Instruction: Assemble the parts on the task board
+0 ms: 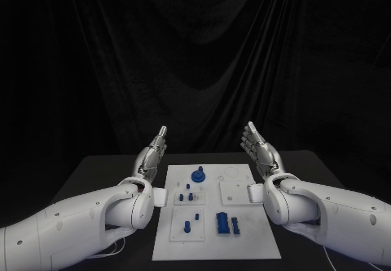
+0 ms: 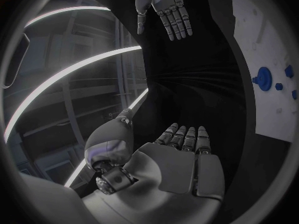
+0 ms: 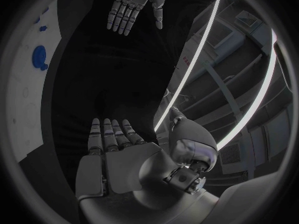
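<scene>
Robot's left hand [image 1: 152, 152] and right hand [image 1: 261, 148] are raised, palms facing, fingers straight and pressed together, holding nothing. The task board [image 1: 244, 248] lies below and between the fingertips w/ blue parts [image 1: 198, 174] standing on it; assembly looks barely begun, most work left. No containers in view.
</scene>
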Robot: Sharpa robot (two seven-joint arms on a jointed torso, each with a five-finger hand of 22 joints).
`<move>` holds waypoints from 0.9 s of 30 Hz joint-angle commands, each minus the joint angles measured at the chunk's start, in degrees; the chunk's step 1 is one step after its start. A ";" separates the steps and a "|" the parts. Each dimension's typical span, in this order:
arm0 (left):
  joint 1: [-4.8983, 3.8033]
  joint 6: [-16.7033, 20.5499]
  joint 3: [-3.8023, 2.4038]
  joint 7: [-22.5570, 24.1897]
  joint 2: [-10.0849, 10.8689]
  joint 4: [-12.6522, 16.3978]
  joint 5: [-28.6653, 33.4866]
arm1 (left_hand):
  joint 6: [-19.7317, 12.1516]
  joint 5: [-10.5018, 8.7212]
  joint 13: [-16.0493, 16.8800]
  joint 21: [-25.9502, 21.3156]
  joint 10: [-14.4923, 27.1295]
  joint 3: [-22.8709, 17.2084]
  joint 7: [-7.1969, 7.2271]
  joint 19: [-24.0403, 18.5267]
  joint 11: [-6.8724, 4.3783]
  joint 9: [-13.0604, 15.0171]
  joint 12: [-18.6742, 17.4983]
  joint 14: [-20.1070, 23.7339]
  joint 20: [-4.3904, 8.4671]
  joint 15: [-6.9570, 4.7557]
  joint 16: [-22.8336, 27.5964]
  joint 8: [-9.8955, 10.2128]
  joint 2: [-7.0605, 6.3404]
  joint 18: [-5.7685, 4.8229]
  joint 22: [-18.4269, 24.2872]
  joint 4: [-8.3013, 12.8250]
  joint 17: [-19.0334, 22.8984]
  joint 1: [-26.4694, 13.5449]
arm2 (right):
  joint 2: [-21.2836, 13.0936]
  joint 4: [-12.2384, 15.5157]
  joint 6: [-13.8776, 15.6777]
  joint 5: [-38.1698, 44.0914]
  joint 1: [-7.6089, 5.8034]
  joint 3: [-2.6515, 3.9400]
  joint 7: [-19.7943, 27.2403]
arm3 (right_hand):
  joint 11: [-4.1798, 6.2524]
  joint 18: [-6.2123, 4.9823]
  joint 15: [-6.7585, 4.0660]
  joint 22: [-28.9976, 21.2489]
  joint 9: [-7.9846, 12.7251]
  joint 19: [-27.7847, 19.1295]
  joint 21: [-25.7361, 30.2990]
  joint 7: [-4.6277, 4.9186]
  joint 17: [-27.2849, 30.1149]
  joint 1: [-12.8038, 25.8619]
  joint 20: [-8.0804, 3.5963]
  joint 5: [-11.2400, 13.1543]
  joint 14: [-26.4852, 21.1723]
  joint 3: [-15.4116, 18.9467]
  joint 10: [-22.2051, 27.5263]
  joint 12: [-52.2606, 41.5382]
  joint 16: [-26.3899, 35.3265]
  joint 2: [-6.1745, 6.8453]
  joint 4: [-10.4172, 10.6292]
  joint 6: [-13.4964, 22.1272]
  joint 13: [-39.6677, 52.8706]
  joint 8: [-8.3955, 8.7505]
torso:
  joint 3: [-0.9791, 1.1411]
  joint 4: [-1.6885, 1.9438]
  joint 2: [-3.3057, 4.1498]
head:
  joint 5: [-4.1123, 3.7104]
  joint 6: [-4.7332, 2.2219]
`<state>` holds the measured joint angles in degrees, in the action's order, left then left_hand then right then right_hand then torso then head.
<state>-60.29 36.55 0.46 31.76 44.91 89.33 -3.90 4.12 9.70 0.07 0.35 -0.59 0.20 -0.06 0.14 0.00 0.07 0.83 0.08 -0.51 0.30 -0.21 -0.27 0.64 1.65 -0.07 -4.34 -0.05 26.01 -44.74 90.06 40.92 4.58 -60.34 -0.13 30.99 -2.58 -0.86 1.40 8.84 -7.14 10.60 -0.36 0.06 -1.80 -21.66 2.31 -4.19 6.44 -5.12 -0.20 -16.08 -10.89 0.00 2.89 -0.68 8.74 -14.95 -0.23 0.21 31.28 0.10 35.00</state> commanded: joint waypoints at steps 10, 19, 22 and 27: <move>0.13 7.56 -0.46 -1.97 -0.22 0.63 3.90 | -4.12 -5.18 -0.07 -0.35 0.59 -0.20 0.06 -0.14 0.00 -0.07 -0.83 -0.08 0.51 -0.30 0.21 0.27 -0.64 -1.65 0.07 4.34 0.05 -13.87 | 0.05 -0.11 3.19 -4.58 0.18 0.13 -1.20 | 2.58 0.86 -1.40 -4.71 7.14 -5.45 0.36 -0.06 1.80 11.54 -2.31 4.19 -6.44 5.12 0.20 8.59 5.80 0.00 -2.89 0.68 -4.67 7.98 | 0.23 -0.21 -0.10 | -0.10 -0.62; 0.13 7.56 -0.46 -1.97 -0.22 0.63 3.90 | -4.12 -9.70 -0.07 -0.35 0.59 -0.20 0.06 -0.14 0.00 -0.07 -0.83 -0.08 0.51 -0.30 0.21 0.27 -0.64 -1.65 0.07 4.34 0.05 -17.61 | 0.05 -0.11 3.19 -4.58 0.18 0.13 -1.20 | 2.58 0.86 -1.40 -8.84 7.14 -10.60 0.36 -0.06 1.80 14.63 -2.31 4.19 -6.44 5.12 0.20 10.93 10.89 0.00 -2.89 0.68 -8.74 10.15 | 0.23 -0.21 -0.10 | -0.10 -0.62; 0.13 7.56 -0.46 -1.97 -0.22 0.63 3.90 | -4.12 -9.70 -0.07 -0.35 0.59 -0.20 0.06 -0.14 0.00 -0.07 -0.83 -0.08 0.51 -0.30 0.21 0.27 -0.64 -1.65 0.07 4.34 0.05 -18.54 | 0.05 -0.11 3.19 -4.58 0.18 0.13 -1.20 | 2.58 0.86 -1.40 -8.84 7.14 -10.60 0.36 -0.06 1.80 15.20 -2.31 4.19 -6.44 5.12 0.20 11.49 10.89 0.00 -2.89 0.68 -8.74 10.69 | 0.23 -0.21 -0.10 | -0.10 -0.62; 0.13 7.56 -0.46 -1.97 -0.22 0.63 3.90 | -4.12 -9.70 -0.07 -0.35 0.59 -0.20 0.06 -0.14 0.00 -0.07 -0.83 -0.08 0.51 -0.30 0.21 0.27 -0.64 -1.65 0.07 4.34 0.05 -19.76 | 0.05 -0.11 3.19 -4.58 0.18 0.13 -1.20 | 2.58 0.86 -1.40 -8.84 7.14 -10.60 0.36 -0.06 1.80 21.66 -2.31 4.19 -6.44 5.12 0.20 16.08 10.89 0.00 -2.89 0.68 -8.74 14.95 | 0.23 -0.21 -0.10 | -0.10 -0.62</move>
<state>-60.23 43.61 0.08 29.30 44.79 89.82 -0.12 0.42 0.27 0.08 0.35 -0.40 0.05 0.00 -0.07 -0.19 0.09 0.20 0.08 -0.31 0.30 -0.21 -0.28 -0.02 0.77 -0.08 -0.30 -0.08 6.27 -44.67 89.94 43.34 0.05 -60.29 -0.07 30.42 -0.30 -0.89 0.12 0.07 -0.09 0.31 -0.36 0.06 -0.05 -0.52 0.00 -0.39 0.42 -0.47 0.09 -0.20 -0.19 -0.06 0.00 -0.28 0.05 -0.20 0.00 0.00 31.18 -0.01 34.38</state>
